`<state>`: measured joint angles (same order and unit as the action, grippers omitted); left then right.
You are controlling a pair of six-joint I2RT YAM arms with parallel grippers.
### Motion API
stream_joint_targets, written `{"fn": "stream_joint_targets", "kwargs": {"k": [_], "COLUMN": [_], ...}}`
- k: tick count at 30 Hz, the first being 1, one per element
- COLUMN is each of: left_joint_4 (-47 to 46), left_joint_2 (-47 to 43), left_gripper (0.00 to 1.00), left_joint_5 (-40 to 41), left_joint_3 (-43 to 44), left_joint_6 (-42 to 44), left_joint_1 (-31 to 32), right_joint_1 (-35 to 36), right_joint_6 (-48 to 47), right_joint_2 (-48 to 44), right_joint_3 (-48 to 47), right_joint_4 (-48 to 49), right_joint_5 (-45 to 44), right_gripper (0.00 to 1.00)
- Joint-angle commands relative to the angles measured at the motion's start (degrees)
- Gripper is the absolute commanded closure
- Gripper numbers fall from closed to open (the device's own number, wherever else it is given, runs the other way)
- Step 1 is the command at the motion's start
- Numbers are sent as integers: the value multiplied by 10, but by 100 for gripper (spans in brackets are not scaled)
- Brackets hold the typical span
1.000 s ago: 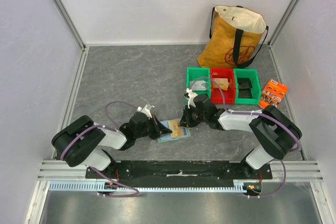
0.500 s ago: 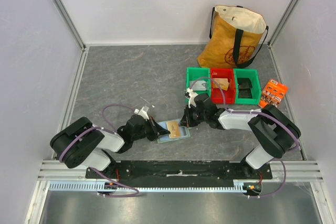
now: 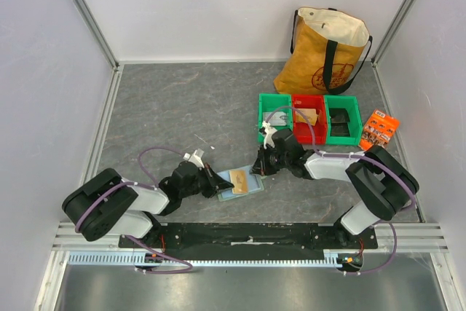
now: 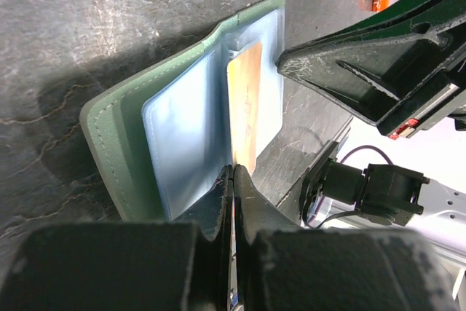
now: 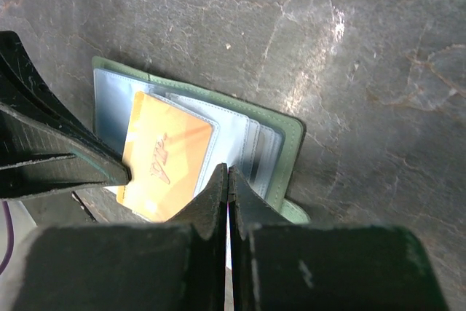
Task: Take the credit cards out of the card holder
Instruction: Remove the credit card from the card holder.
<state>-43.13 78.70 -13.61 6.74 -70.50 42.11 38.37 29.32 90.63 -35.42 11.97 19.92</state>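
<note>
The tan-gold card [image 5: 166, 152], thin, stiff and slick we judge, sits partly out of the open card holder [image 5: 291, 132] on the surface [image 5: 364, 49]; its bare edge suits pinching; left hand [image 4: 233, 172] grips it there; right hand [image 5: 228, 171] clenched empty over the holder.

Pale-green card holder [image 5: 280, 136] lies open flat, tan-gold credit card [image 5: 166, 154] partly out of its pocket

– Your right gripper [image 5: 228, 172]?
– Jaws pressed together, tips over the open card holder [image 5: 290, 132].
– Any card showing?
– One tan-gold credit card [image 5: 169, 152], flat on the blue-grey pockets [image 5: 109, 100].
– Anything touching it?
– Your left gripper [image 5: 122, 173], closed tips right at the card's left edge.
</note>
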Motion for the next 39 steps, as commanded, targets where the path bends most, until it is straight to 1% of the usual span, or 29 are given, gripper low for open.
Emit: {"fn": "stream_joint_targets", "kwargs": {"k": [1, 5, 9, 12, 14, 19, 23, 26, 27, 32, 39], "left_joint_4": [25, 24, 15, 10, 8, 8, 7, 6, 5, 3, 3], "left_joint_2": [-5, 8, 22, 27, 29, 30, 28, 28, 28, 17, 10], "left_gripper": [98, 98, 98, 98, 98, 98, 98, 98, 98, 98, 98], "left_joint_5": [2, 1, -5, -7, -6, -6, -4, -5, -5, 9, 22], "left_joint_3": [11, 21, 28, 31, 31, 29, 27, 27, 26, 11, -11], "left_joint_6": [12, 15, 15, 15, 14, 14, 12, 12, 11, -2, -24], "left_joint_1": [-1, -2, -1, -1, 0, -1, -1, -1, -2, 0, -1], "right_joint_1": [-6, -6, -6, -6, -6, -6, -7, -6, -7, -6, -6], "right_joint_6": [-2, 21, 53, 75, 81, 77, 63, 45, 37, 20, 17], "right_joint_2": [-27, -34, -15, 4, 12, 27, 33, 38, 40, 46, 57], "right_joint_3": [19, 17, 26, 34, 36, 41, 45, 41, 38, 33, 31], "right_joint_4": [-21, 18, 88, 124, 126, 106, 73, 36, 10, -42, -55], "right_joint_5": [12, 54, 97, 112, 108, 91, 68, 36, 23, -15, -27], "right_gripper": [98, 96, 96, 96, 96, 97, 98, 99, 99, 100, 100]}}
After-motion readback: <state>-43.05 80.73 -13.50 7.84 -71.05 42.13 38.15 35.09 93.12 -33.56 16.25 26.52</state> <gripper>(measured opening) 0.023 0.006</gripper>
